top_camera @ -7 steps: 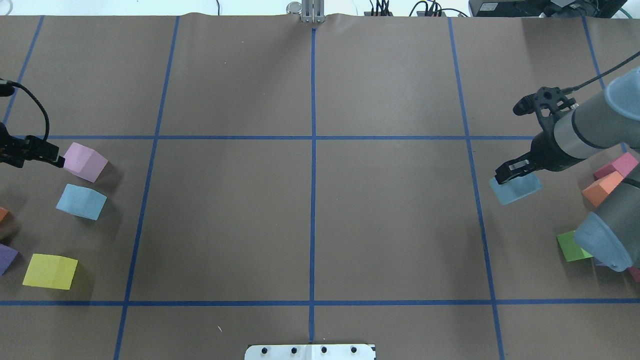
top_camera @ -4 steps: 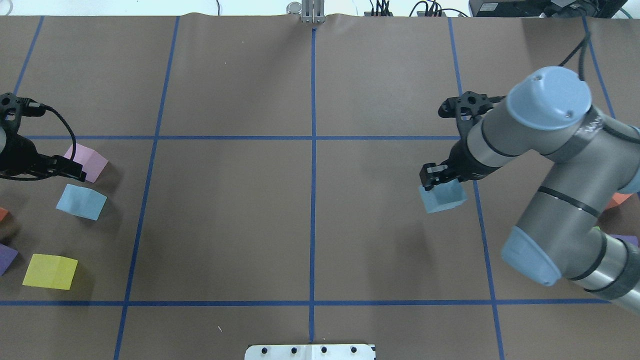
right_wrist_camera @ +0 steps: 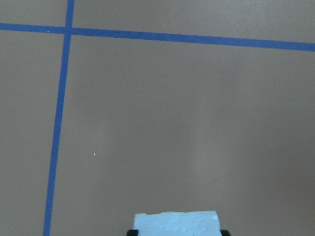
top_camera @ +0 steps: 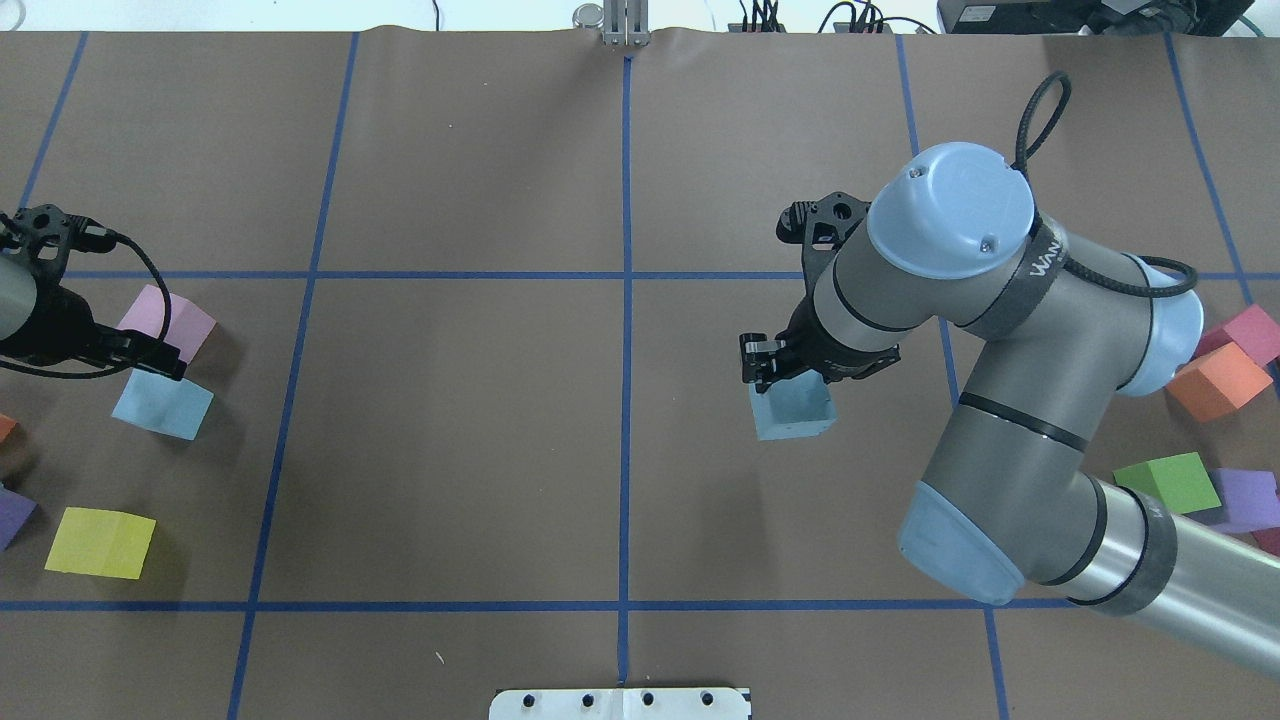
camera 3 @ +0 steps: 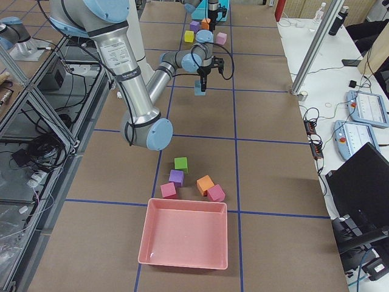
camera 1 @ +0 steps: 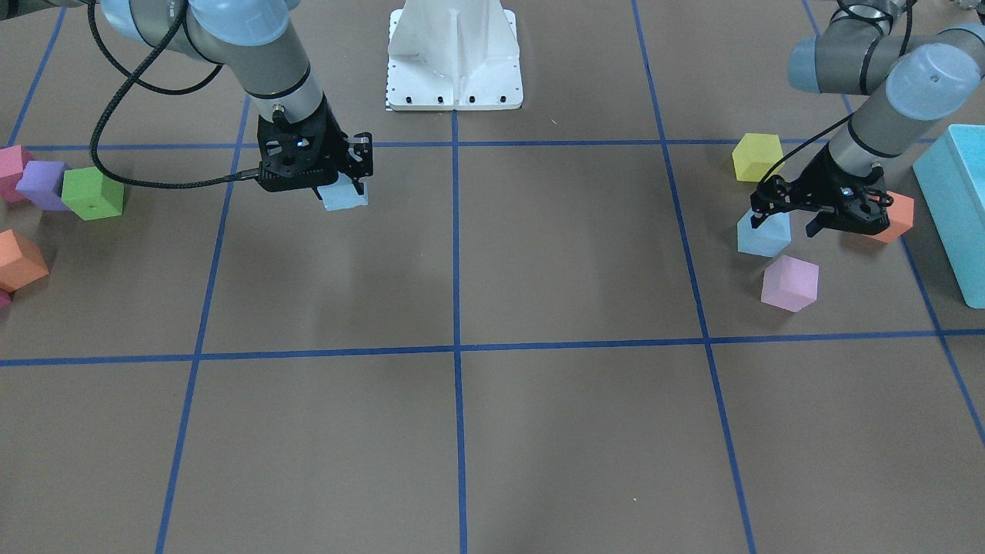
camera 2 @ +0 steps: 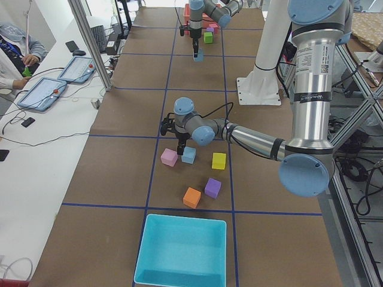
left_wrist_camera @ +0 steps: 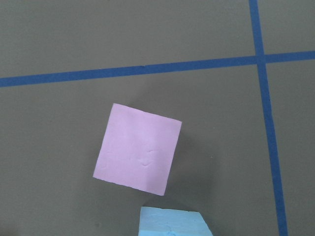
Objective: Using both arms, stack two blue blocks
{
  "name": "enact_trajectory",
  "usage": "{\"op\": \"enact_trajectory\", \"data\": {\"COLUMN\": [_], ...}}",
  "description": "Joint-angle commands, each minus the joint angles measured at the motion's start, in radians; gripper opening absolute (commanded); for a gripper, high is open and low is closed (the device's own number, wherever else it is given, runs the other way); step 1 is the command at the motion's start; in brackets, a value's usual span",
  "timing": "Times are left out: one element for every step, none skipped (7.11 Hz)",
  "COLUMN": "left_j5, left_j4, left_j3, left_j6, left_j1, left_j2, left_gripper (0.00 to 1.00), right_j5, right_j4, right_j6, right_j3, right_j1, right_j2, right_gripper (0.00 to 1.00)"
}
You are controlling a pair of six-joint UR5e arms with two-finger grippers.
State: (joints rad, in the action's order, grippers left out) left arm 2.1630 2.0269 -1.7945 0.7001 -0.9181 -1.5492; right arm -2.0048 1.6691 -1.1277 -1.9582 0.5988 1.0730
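My right gripper (top_camera: 778, 368) is shut on one pale blue block (top_camera: 792, 412) and holds it above the table, right of the centre line. The block also shows in the front view (camera 1: 344, 197) and at the bottom edge of the right wrist view (right_wrist_camera: 176, 223). The other blue block (top_camera: 162, 403) rests on the table at the far left. My left gripper (top_camera: 160, 358) hangs just above its far edge, fingers spread and empty; in the front view (camera 1: 785, 223) it stands over that block (camera 1: 763, 235). The left wrist view shows the block's top edge (left_wrist_camera: 172, 222).
A lilac cube (top_camera: 168, 322) sits right behind the left blue block, a yellow cube (top_camera: 100, 542) nearer the robot, an orange cube (camera 1: 893, 215) and a turquoise bin (camera 1: 954, 208) further left. Orange (top_camera: 1215, 380), pink (top_camera: 1245, 335), green (top_camera: 1168, 483) and purple (top_camera: 1245, 498) cubes lie at the far right.
My right arm has carried its blue block leftward, from the far right toward the table's middle. My left gripper has shifted from the lilac cube toward the left blue block.
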Motion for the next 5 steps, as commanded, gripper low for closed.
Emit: {"op": "enact_trajectory", "data": {"left_j5": [0.000, 0.000, -0.002, -0.002, -0.002], "left_j4": [0.003, 0.009, 0.019, 0.056, 0.067], "left_j3": [0.023, 0.027, 0.046, 0.072, 0.081], "left_j6": [-0.021, -0.013, -0.011, -0.002, 0.015], "left_j1": [0.007, 0.024, 0.028, 0.031, 0.044], "left_j2": [0.000, 0.000, 0.000, -0.002, -0.002], "left_gripper": [0.98, 0.98, 0.98, 0.98, 0.98], "right_j5": [0.035, 0.035, 0.044, 0.055, 0.064], "right_j4": [-0.008, -0.008, -0.008, -0.035, -0.075], "right_j6": [-0.090, -0.101, -0.106, -0.106, -0.127], "right_j3": [0.018, 0.018, 0.019, 0.031, 0.063], "right_j1": [-0.054, -0.060, -0.071, -0.080, -0.094], "right_j2": [-0.028, -0.030, -0.031, -0.030, -0.031], "right_gripper": [0.57, 0.57, 0.57, 0.57, 0.57]}}
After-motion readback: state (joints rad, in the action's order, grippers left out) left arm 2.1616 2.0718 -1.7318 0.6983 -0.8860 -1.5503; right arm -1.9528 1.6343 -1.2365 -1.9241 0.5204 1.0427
